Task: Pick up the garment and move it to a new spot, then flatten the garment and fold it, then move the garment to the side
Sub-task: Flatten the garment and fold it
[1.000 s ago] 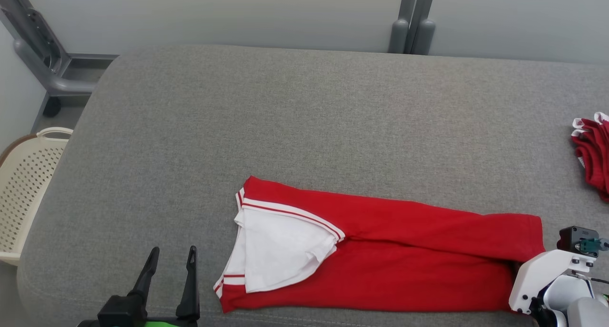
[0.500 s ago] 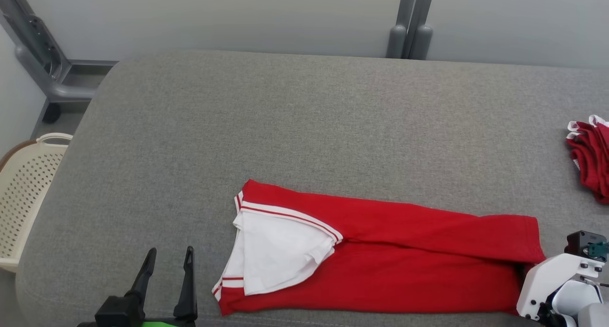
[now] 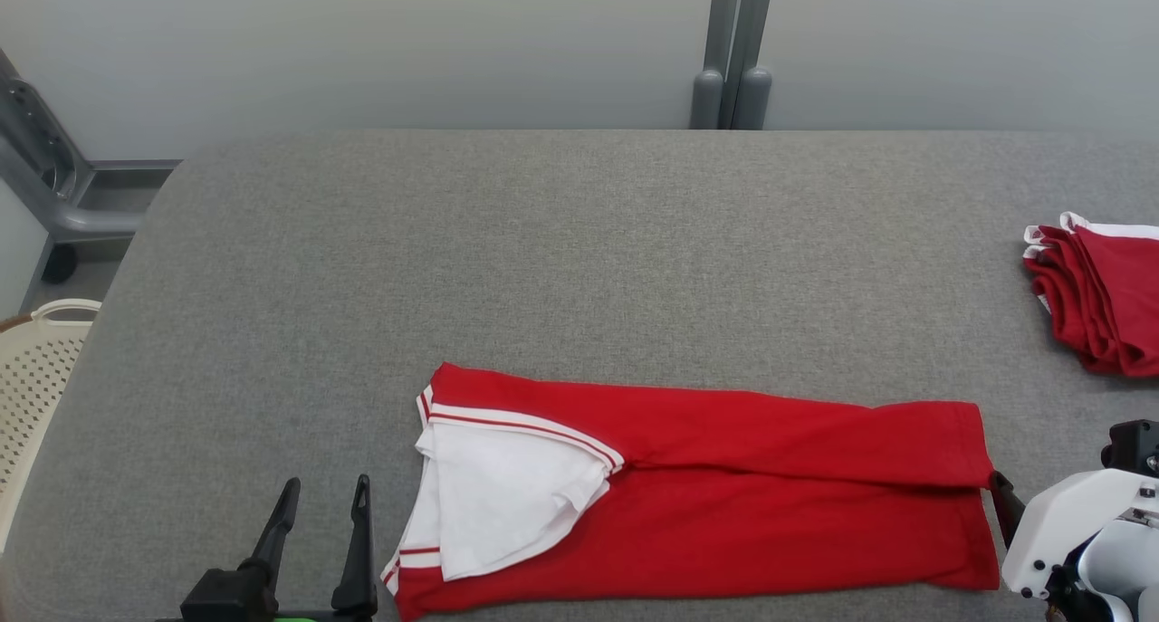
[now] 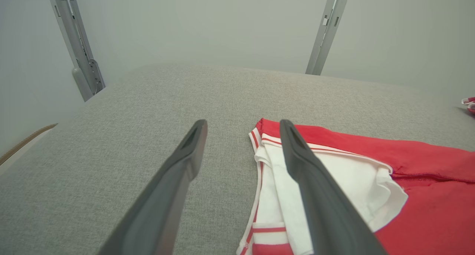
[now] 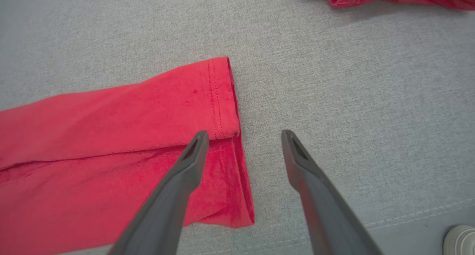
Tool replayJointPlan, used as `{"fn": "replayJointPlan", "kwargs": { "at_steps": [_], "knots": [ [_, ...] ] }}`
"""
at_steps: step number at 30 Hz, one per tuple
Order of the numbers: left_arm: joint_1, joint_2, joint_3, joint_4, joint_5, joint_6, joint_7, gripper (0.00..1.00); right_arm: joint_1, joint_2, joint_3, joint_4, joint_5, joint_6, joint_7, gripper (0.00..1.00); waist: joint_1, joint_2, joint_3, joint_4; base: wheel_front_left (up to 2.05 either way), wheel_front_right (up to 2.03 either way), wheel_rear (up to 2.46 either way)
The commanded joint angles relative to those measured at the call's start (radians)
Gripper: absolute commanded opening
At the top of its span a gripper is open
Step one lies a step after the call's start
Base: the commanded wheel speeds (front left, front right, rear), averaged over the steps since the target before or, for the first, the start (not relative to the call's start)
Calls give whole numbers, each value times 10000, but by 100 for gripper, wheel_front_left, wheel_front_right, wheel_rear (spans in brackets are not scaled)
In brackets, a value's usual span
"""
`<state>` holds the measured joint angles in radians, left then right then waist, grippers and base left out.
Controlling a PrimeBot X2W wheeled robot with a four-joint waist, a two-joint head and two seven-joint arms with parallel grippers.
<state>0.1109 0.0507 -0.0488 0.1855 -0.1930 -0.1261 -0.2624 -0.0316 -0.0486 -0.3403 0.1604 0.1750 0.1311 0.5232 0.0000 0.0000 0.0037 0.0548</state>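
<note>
The garment (image 3: 770,504) is a red shirt folded into a long strip, lying flat near the front of the grey cushion (image 3: 543,260). Its white sleeve (image 3: 507,504) with red-striped trim lies on top at the left end. My left gripper (image 3: 326,495) stands open just left of that end, empty; in the left wrist view its right finger overlaps the white sleeve (image 4: 356,180). My right gripper (image 5: 245,136) is open at the garment's (image 5: 111,136) right hem, its left finger over the red cloth and its right finger over bare cushion. One dark finger (image 3: 1003,504) shows beside the hem.
A stack of folded red garments (image 3: 1100,301) lies at the cushion's right edge. A cream perforated basket (image 3: 36,368) stands off the left side. Grey metal posts (image 3: 729,79) and a frame (image 3: 54,187) stand against the back wall. The cushion's front seam (image 5: 408,214) is close.
The head camera has turned, shifting the whole picture. The right gripper has drawn back a little, uncovering the garment's right hem. The left gripper stays open beside the left end.
</note>
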Motion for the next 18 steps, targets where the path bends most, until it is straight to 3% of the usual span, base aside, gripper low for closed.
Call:
{"fn": "replayJointPlan", "kwargs": {
  "at_steps": [1,18],
  "knots": [
    [39,6,24,-27,-21,32,-32,100,62,-24,-41,-185,65,-10,64,100,0,0,-7,-30,0,0,0],
    [-227,8,-54,30,29,-13,-32,100,-577,-26,-176,1131,-231,-10,-90,100,0,0,477,557,0,0,0]
  ]
}}
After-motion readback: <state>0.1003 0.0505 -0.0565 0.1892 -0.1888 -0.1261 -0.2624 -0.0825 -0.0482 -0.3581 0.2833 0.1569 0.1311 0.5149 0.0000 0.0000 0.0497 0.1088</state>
